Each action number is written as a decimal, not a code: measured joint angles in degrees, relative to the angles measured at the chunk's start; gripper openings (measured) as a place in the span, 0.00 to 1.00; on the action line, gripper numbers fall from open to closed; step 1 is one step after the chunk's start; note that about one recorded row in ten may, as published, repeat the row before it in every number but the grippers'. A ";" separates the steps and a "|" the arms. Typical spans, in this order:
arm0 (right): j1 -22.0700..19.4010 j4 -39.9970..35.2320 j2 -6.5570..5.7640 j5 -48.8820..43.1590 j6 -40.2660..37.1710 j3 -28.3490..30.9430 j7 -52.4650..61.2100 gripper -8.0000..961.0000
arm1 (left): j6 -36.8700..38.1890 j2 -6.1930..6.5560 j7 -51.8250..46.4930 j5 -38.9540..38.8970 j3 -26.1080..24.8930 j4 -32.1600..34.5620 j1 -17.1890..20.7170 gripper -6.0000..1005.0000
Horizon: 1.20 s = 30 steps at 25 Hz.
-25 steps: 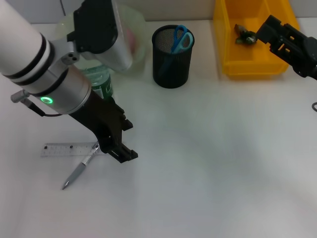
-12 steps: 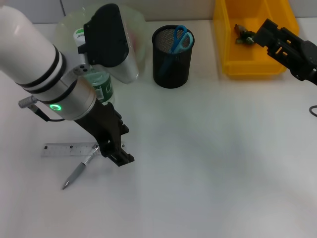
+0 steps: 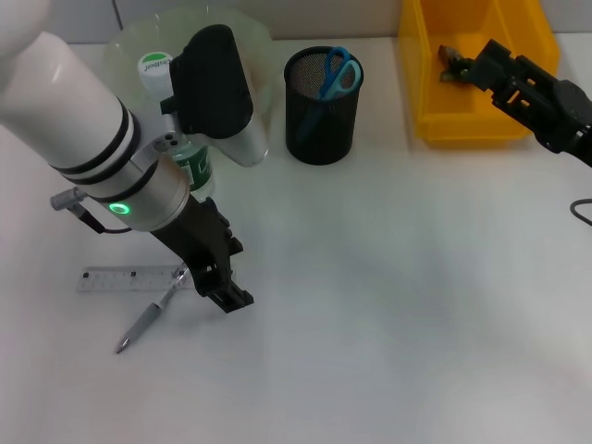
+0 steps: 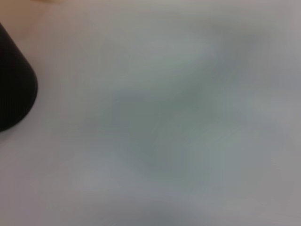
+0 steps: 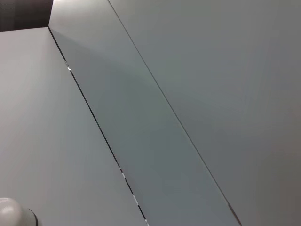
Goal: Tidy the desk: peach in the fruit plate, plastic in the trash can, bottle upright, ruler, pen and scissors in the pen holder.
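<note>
- The left gripper [image 3: 215, 280] hangs low over the desk [image 3: 388, 305], right beside the top end of the pen [image 3: 148, 317] and the ruler [image 3: 129, 278]; it is open
- The left arm hides most of the bottle [image 3: 190, 162] and the fruit plate [image 3: 129, 46]
- The scissors [image 3: 339, 72] stand in the pen holder [image 3: 320, 106]
- The right gripper [image 3: 464, 65] is over the yellow bin [image 3: 421, 92], covering a dark scrap; its grip is unclear
- The wrist views show mostly plain surfaces

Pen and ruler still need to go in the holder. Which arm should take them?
Left. Its gripper hangs right beside the pen and ruler; the right gripper is far off over the yellow bin.
</note>
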 joint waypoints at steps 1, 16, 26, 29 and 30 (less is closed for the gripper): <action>0.00 0.00 0.00 0.00 0.00 0.00 0.00 0.68 | 0.00 0.00 0.00 0.00 0.00 0.00 0.00 0.71; 0.60 1.34 -0.04 -0.10 0.03 0.01 0.02 0.68 | -2.74 -0.04 -0.56 1.92 1.58 -3.44 -1.20 0.71; 0.95 1.53 -0.04 -0.23 0.45 0.01 0.03 0.68 | -2.75 -0.03 -0.48 2.28 1.47 -3.90 -1.57 0.71; 1.05 1.53 -0.04 -0.25 0.51 0.00 0.04 0.68 | -2.61 -0.03 -0.54 3.01 1.56 -4.38 -1.93 0.71; 1.05 1.54 -0.04 -0.25 0.51 0.01 0.04 0.68 | -2.60 -0.03 -0.56 3.18 1.59 -4.43 -1.95 0.71</action>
